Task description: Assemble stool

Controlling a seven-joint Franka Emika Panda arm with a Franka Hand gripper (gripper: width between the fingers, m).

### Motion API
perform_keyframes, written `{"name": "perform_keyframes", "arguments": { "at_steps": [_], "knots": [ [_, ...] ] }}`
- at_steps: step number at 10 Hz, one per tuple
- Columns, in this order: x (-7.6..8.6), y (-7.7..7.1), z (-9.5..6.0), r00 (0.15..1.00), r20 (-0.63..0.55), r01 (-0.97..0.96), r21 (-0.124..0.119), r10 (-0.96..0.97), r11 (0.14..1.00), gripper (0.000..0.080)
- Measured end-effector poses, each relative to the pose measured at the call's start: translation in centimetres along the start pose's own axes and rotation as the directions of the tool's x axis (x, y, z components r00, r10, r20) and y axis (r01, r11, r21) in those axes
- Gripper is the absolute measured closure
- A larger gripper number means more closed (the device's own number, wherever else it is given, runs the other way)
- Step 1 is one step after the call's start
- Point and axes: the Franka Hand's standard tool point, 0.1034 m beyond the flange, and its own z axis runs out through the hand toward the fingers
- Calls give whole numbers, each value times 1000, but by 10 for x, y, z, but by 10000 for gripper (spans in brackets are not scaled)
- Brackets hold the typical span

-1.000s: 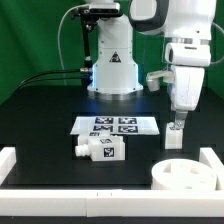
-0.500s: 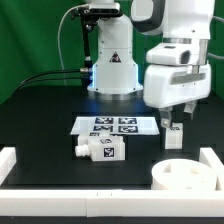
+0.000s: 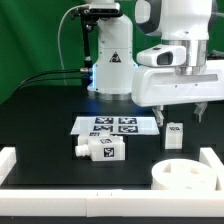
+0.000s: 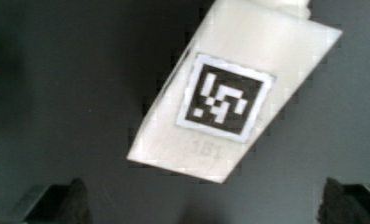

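- claw [image 3: 181, 113] released: jaws spread wide, nothing between them, pointing straight down at the worktop [image 3: 50, 120]
- exterior view: the two fingers [image 3: 157, 114] hang from either end of the broad white hand housing, which lies level across the right half of the frame
- wrist links rise from the housing out of the frame's upper right corner; arm reaches forward from the base [image 3: 110, 62] at upper centre
- claw hovers over the right-hand lying leg [image 3: 175, 137], fingertips roughly level with its top and out to either side of it; no contact visible
- wrist view agrees: claw [image 4: 203, 205] shows only as two dark fingertips [image 4: 57, 205] at the frame edge, leg [image 4: 235, 90] seen lengthwise below, lying diagonal across the frame, square tag facing the camera, clear of both tips
- right-hand leg lies on its side right of centre, near the exterior view's right end of the marker board [image 3: 115, 125], not touching it
- seat [image 3: 186, 178]: round white disc in the lower right, in front of the right-hand leg, apart from it
- other legs [image 3: 100, 151]: on their sides lower centre-left, just in front of the marker board; looks like two side by side, tags showing
- white border rails [image 3: 10, 162] at the lower left, lower right and bottom edges
- black cables [image 3: 40, 80] run in from the left to the base
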Motion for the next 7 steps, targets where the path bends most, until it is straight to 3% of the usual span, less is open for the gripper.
{"name": "perform_keyframes", "arguments": {
  "at_steps": [2,3,5,7],
  "knots": [
    [14,8,6,952,51,-304,14,303,953,150],
    [11,5,11,895,72,-443,15,441,896,150],
    [8,-1,12,878,81,-475,20,472,880,150],
    [2,13,14,870,171,-472,19,462,881,150]
  ]
}}
